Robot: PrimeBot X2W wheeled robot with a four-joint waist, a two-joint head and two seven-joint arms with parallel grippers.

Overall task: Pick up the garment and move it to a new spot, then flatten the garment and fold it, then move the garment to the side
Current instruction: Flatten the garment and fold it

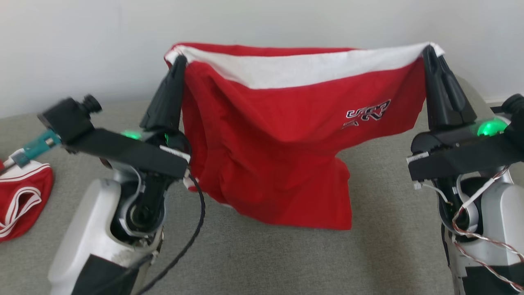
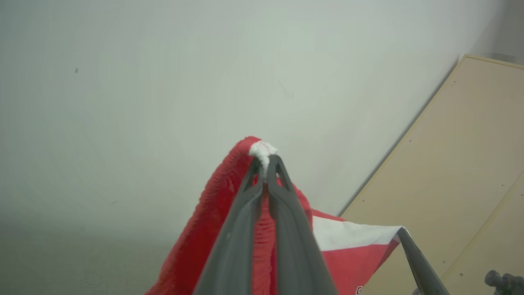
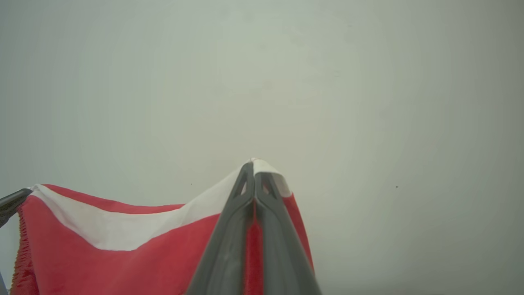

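Head view: red garment (image 1: 278,135) is lifted and hangs stretched by its white band between the two hands. Left hand (image 1: 179,61) at 10 o'clock is pinched on one top corner, right hand (image 1: 428,48) at 2 o'clock on the other. The hem hangs low over the grey surface (image 1: 286,262); contact unclear. My read: pickup done, while placing, flattening, folding and moving aside are all left. A second red garment (image 1: 20,200) at 8 o'clock could crowd the left side.

Left wrist view: left hand (image 2: 265,162) is closed on bunched white edge, garment (image 2: 196,237) draping toward 6. A tan board (image 2: 470,164) is at 3 o'clock.

Right wrist view: right hand (image 3: 254,168) is clamped on the band corner, garment (image 3: 123,254) spreading toward 8. The plain wall (image 3: 262,61) is behind.
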